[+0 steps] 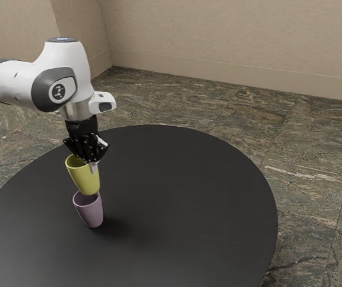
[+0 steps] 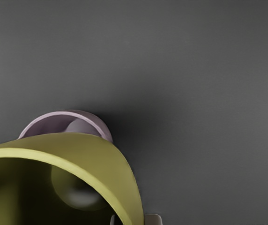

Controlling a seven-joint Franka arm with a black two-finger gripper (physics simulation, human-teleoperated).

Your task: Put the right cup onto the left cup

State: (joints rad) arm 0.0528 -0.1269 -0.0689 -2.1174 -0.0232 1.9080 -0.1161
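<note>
– Anything readable on the arm point(image 1: 69, 58)?
– Above the pincer point(image 1: 94, 166) there's a round badge point(image 1: 58, 91) on a joint, a dark mark on white. It's too small for me to make out. Higher up, on top of the arm, sits a small bluish mark point(image 1: 62, 39).
– And the pincer itself?
– Clamped on the wall of the yellow cup point(image 1: 82, 180): one side inside it, the other outside, the rim between them.
– Where's the second cup?
– The mauve cup point(image 1: 89, 214) stands upright on the black bench point(image 1: 189, 179), below the pincer and below the yellow cup. The yellow base overlaps the mauve rim in the exterior view; whether they touch, I can't tell.
– What's in them?
– Both mouths are open. Inside the yellow one, close by the pincer, I see dark shade and a pale rounded patch; inside the mauve one, farther down, another pale patch. Shine or cup bottom, I can't say.
– How do the views differ?
– The wrist view looks from the hand into both cups. The exterior view gives the arm over the pincer, and, beyond the bench, the veined stone floor point(image 1: 302, 161) and a beige wall point(image 1: 231, 42)
</note>
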